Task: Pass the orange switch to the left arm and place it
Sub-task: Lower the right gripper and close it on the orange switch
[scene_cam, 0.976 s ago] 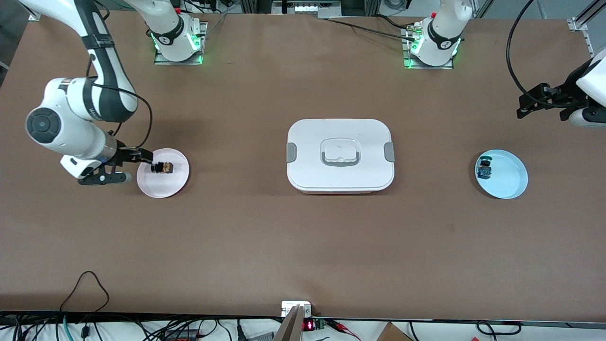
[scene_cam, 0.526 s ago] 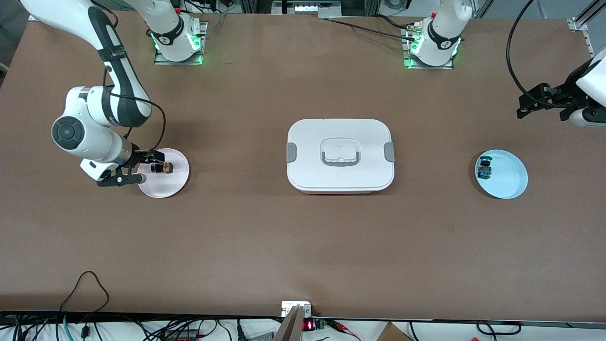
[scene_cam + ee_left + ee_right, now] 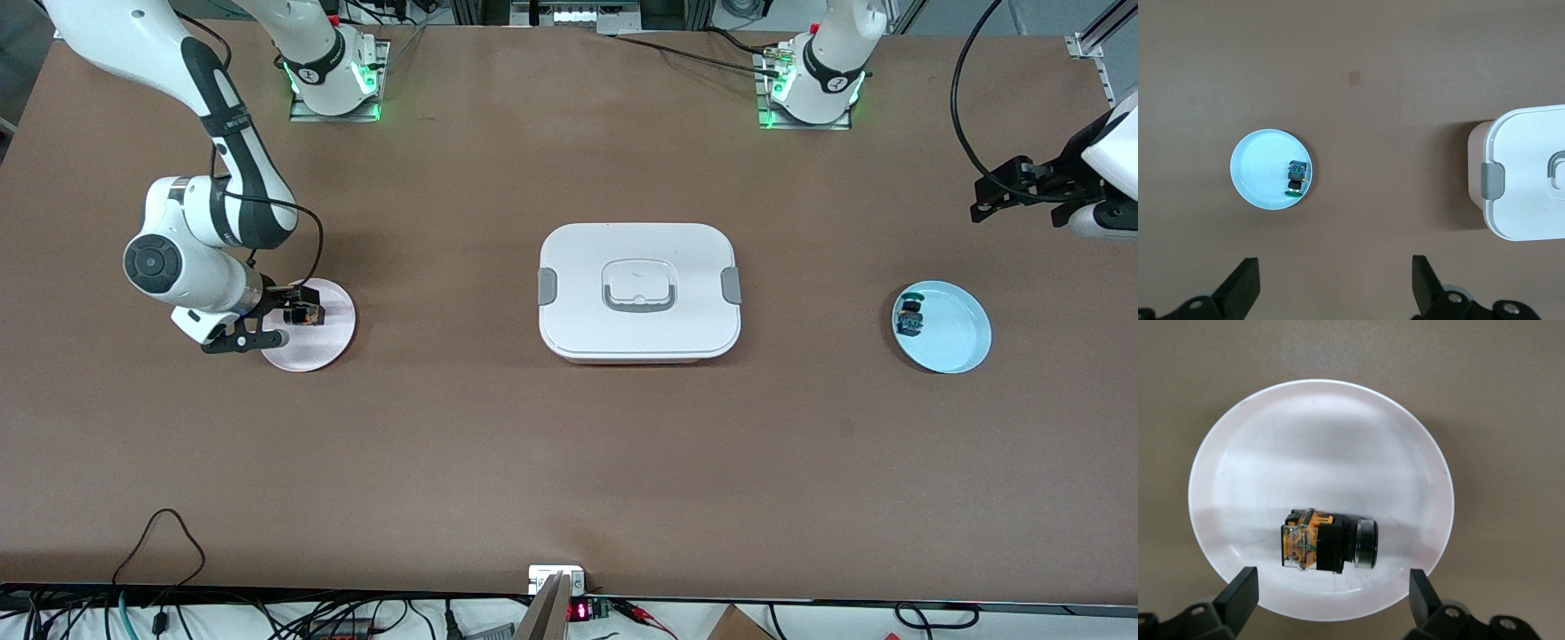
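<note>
Here, on the brown desk point(image 3: 498, 462), working from the right arm's end toward the left arm's:

Right end effector point(image 3: 277, 316): low over the pale pink plate point(image 3: 324, 342), fingers spread wide and holding nothing, one to either side of the orange switch point(image 3: 304, 313) in the right wrist view (no contact visible).

Orange switch point(image 3: 1328, 542): lying on its side in the pink plate point(image 3: 1318, 433), black round cap pointing along the dish, orange body beside it.

Box point(image 3: 638, 290): white, lid on, grey clasps at both ends, standing mid-desk between the two plates and well apart from each.

Light blue plate point(image 3: 956, 342): toward the left arm's end, holding a small blue-and-teal switch point(image 3: 909, 317) near its rim.

Left end effector point(image 3: 1013, 188): waiting high over the desk's edge at that end, fingers released and wide apart, empty; its wrist view takes in the blue plate point(image 3: 1258, 170) and one end of the box point(image 3: 1525, 180).
</note>
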Motion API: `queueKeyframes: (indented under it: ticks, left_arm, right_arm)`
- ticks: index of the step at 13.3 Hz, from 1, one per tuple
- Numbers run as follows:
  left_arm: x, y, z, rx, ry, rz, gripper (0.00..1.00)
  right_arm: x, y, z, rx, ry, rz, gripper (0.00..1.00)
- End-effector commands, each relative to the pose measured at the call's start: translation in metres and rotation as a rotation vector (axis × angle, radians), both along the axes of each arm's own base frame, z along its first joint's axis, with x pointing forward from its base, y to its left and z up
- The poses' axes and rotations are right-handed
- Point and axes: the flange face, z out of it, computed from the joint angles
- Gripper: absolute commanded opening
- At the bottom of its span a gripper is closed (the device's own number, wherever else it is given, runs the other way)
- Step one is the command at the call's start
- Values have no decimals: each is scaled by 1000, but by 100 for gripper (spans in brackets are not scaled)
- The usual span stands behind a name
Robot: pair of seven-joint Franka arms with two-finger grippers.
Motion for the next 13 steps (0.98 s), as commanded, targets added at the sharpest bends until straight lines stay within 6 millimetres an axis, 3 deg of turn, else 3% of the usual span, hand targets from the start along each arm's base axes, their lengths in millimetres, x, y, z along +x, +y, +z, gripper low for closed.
queueKeyframes:
  ticks: [1,13]
  left_arm:
    - [4,-3,6,5,0,4,100]
    - [9,-8,11,6,-13,-5,100]
  right_arm:
    - [-3,2,-14,-5,7,31,100]
    - [-1,5,-43,-6,0,39,100]
